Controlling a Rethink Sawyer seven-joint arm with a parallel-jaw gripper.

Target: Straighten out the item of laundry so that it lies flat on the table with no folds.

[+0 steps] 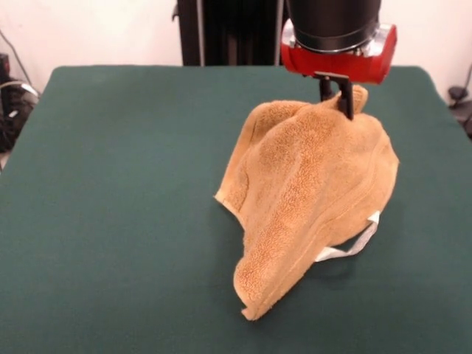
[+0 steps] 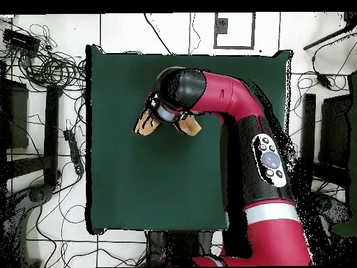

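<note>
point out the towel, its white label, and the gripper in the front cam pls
towel [image 1: 310, 184], front view: middle of the draped terry surface.
white label [image 1: 358, 245], front view: loop hanging at the towel's lower right edge.
gripper [image 1: 338, 99], front view: black fingertips pinching the towel's top.

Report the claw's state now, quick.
Claw: closed on the towel, pinching its top edge and holding it lifted, the lower end draped on the table.
</note>
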